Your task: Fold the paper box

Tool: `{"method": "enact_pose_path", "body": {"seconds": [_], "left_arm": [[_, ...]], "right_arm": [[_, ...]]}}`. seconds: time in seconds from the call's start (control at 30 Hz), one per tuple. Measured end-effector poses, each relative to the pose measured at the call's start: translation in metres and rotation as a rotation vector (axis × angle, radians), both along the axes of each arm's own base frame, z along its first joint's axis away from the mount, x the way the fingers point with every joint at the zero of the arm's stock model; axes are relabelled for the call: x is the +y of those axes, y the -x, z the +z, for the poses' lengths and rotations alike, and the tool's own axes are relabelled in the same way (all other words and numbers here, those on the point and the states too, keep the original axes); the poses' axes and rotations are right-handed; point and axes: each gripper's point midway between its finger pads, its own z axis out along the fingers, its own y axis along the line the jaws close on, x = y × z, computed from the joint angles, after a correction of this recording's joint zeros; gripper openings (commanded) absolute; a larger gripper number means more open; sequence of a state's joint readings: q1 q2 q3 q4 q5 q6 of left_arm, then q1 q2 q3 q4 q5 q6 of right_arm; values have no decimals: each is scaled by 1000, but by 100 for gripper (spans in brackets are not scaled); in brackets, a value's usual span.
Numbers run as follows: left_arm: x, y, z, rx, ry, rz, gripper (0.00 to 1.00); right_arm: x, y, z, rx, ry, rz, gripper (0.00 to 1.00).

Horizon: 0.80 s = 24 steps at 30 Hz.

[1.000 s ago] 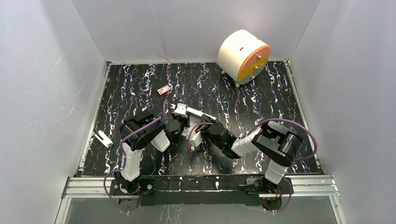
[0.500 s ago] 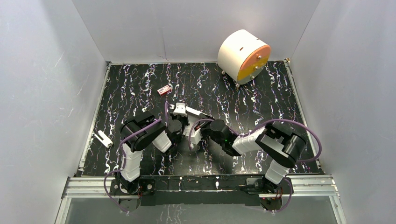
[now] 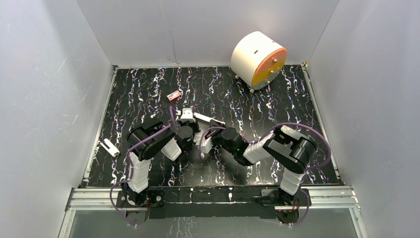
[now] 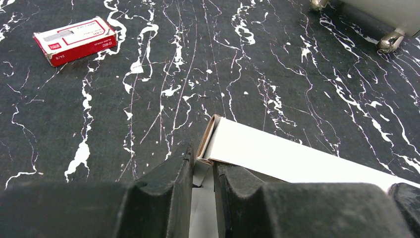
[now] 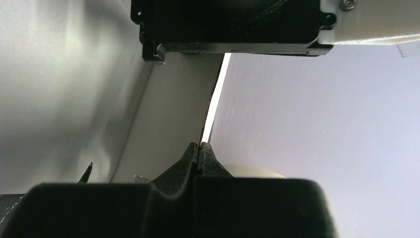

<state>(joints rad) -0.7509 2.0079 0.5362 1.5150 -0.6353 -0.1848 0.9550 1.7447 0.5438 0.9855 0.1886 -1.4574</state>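
The paper box (image 4: 277, 153) is pinched from both sides: left gripper (image 4: 202, 166) clamped on a panel, folded edge just ahead of its tips; right gripper (image 5: 199, 148) closed on a thin flap. The right has barely moved; a fold is likely being tightened.

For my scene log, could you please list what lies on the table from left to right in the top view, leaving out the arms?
Small white piece → little red box → paper box → big white drum.
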Motion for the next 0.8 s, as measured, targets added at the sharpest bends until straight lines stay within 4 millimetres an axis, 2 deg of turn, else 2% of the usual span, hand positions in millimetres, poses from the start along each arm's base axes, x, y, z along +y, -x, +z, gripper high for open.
{"method": "enact_pose_path", "body": {"seconds": [0.23, 0.5, 0.63, 0.8], "left_arm": [[3, -4, -1, 10, 41, -7, 0], [0, -7, -3, 20, 93, -130, 0], [-1, -7, -4, 23, 92, -173, 0], [-1, -8, -4, 22, 89, -182, 0]], "right_arm": [[4, -5, -2, -91, 29, 8, 0], [5, -3, 0, -114, -3, 12, 5], [5, -2, 0, -129, -18, 7, 0], [5, -3, -2, -176, -25, 2, 0]]}}
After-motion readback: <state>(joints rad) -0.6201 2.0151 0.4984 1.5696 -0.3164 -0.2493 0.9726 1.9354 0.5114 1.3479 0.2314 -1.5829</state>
